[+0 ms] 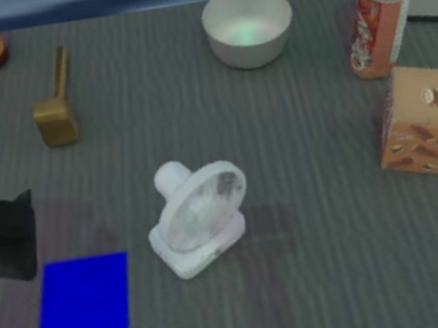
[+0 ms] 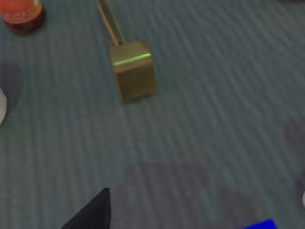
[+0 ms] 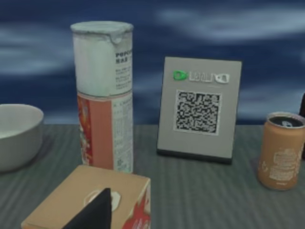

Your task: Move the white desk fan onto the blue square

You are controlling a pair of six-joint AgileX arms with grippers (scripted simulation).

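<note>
Blue flat square patch [image 1: 83, 298] lies near-left on grey ribbed tabletop [image 1: 319, 223]. Left claw [image 1: 14, 236] hovers just beyond it, finger spread unclear. Small white plastic desk fan [image 1: 197, 216] stands mid-tabletop, upright, translucent round grille facing near-right, stubby cylindrical back pointing far-left. Right arm out of top view.

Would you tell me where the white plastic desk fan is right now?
In the top view the white plastic desk fan stands near the table's middle, just right of the flat blue square, not on it.
</note>
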